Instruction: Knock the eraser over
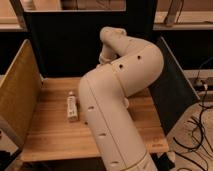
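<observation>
The eraser [72,107] is a narrow whitish bottle-shaped thing with a darker stripe. It lies flat on the wooden table [50,132], left of the middle, its long side pointing away from the camera. My big cream arm [120,95] rises from the bottom of the camera view, bends at an elbow on the right and folds back toward the dark back panel. The gripper is hidden behind the arm's upper links. The arm's lower link stands just right of the eraser, apart from it.
A tan side panel [17,92] walls the table's left edge and a dark panel [172,92] its right edge. A black back panel [65,45] closes the rear. Cables [200,125] lie on the floor at the right.
</observation>
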`<action>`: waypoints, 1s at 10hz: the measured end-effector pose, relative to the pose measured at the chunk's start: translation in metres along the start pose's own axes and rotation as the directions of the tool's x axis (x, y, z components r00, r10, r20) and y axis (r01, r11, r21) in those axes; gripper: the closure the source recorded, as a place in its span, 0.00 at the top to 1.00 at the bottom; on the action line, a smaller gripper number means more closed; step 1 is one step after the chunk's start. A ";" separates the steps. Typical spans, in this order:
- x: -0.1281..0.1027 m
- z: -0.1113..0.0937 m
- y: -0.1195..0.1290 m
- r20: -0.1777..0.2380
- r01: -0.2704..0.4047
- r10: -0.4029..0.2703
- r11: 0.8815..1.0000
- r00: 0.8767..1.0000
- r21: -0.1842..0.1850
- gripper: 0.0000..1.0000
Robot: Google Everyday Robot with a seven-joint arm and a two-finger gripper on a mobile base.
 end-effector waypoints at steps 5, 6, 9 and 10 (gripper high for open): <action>0.000 0.000 0.000 0.000 0.000 0.000 1.000 1.000 0.000 0.31; 0.000 0.000 0.000 0.000 0.001 -0.001 1.000 1.000 0.000 0.23; 0.003 0.008 0.024 -0.038 0.065 -0.066 0.998 0.997 -0.026 0.00; 0.009 0.020 0.050 -0.077 0.116 -0.121 0.992 0.990 -0.058 0.00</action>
